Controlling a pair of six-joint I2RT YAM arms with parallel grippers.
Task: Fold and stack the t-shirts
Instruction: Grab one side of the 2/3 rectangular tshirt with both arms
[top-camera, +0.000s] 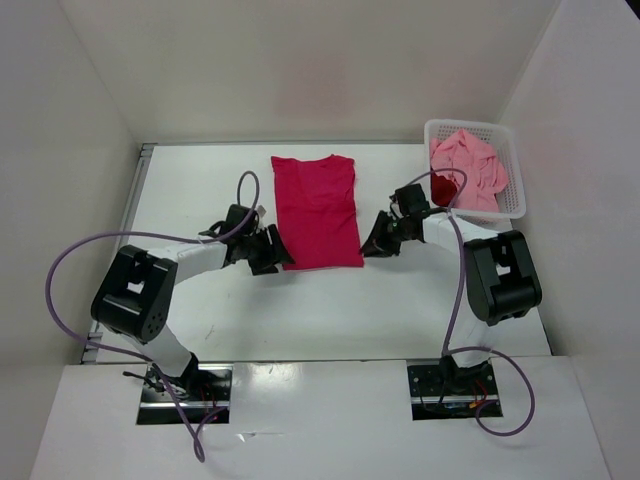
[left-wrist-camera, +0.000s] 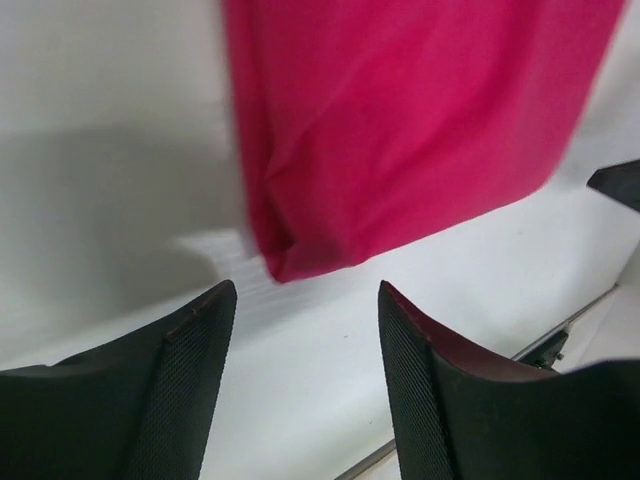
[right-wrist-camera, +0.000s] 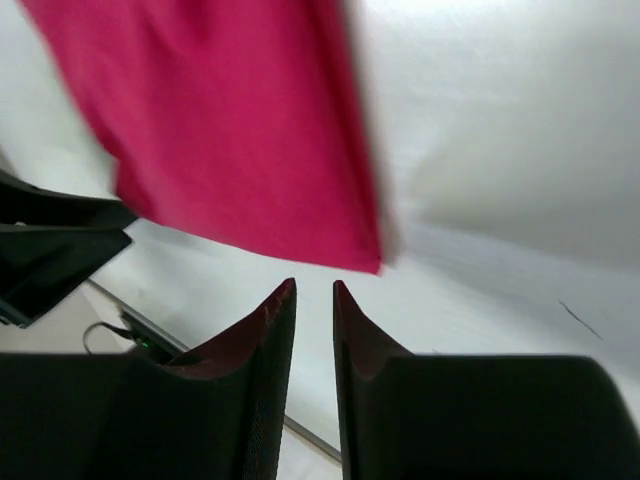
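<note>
Left gripper: jaws well apart, empty, just short of the near-left hem corner.
Right gripper: jaws almost together with a slit between them, empty, near the near-right corner.
Magenta t-shirt: narrow strip lying flat on the table between both grippers.
Risk: pinching only one layer, so the fold opens or skews.
Top view only: salmon t-shirt and crimson t-shirt in the basket.
Wrist views only: jaw gaps.

The magenta shirt is soft matt cloth (faintly creased); the table is smooth with slight sheen; the basket is plastic mesh; the left gripper has matt grainy pads.
</note>
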